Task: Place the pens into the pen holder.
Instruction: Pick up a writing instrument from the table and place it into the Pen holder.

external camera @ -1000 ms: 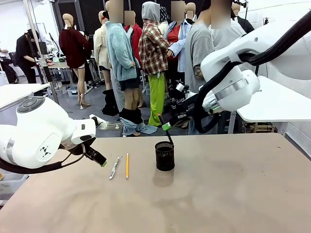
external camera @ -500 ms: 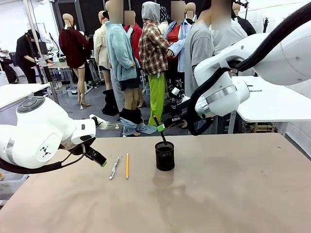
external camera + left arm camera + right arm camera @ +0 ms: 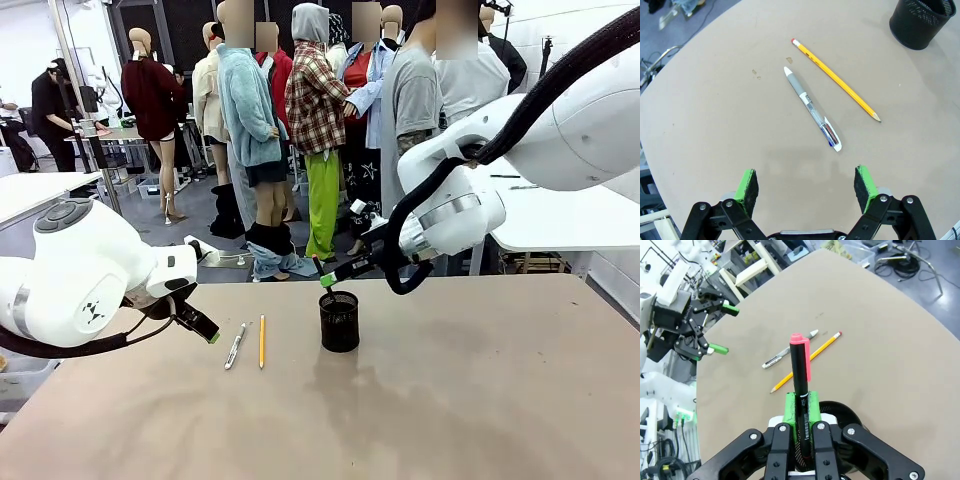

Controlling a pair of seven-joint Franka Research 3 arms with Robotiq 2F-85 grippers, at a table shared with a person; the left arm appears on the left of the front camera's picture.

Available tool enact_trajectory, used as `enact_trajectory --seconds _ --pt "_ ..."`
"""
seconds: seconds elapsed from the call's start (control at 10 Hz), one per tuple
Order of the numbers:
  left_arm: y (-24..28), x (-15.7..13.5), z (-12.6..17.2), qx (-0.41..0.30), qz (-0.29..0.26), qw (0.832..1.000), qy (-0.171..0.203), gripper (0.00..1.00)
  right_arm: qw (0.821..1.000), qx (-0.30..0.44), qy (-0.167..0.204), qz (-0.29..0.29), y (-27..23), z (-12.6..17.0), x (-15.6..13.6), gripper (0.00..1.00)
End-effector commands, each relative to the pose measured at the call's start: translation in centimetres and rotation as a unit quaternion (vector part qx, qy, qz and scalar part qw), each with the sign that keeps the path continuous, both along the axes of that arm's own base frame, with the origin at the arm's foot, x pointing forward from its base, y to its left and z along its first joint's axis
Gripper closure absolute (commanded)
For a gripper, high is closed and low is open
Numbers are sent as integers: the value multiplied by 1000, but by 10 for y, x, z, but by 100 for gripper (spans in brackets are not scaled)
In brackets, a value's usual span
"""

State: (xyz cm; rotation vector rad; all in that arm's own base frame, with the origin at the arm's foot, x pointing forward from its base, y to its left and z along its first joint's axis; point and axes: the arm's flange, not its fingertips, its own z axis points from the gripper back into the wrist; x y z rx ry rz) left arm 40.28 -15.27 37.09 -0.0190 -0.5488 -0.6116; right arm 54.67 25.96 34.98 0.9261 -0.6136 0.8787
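The right tool (image 3: 325, 281) is seen closed on the dark pen (image 3: 800, 371), which is clamped between the green pads with its red end pointing away from the wrist camera. The tool is held just above the rim of the pen holder (image 3: 339, 321), at about 11 o'clock of it in the front view, and the black mesh cup is glimpsed directly beneath the fingers in the right wrist view. The pen's lower end is inside the cup. The holder is set upright near the middle of the worktop (image 3: 480, 400). At its 9 o'clock, the yellow pencil (image 3: 262, 341) and the white pen (image 3: 235, 345) are laid flat, side by side and apart from each other. Further out at 9 o'clock, the left tool (image 3: 208, 332) is held low over the worktop with its jaws spread wide and nothing between them. In the left wrist view, both sticks are found at 12 o'clock and the holder at 1 o'clock.
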Motion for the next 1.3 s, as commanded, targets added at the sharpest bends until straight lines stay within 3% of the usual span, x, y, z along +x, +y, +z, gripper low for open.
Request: enact_trajectory --seconds 0.0,0.4,0.7,1.0,1.2 --pt "2 0 0 -1 2 1000 0 0 1000 20 -14 13 -3 -9 1 100" --pt "2 0 0 -1 2 1000 0 0 998 14 -43 36 -11 -19 -6 100" --pt "2 0 0 -1 2 1000 0 0 997 11 -57 51 -14 -20 -10 54" --pt "2 0 0 -1 2 1000 0 0 997 30 -71 15 -35 -5 -12 54" --pt "2 0 0 -1 2 1000 0 0 996 18 -75 -44 -64 19 -17 54"
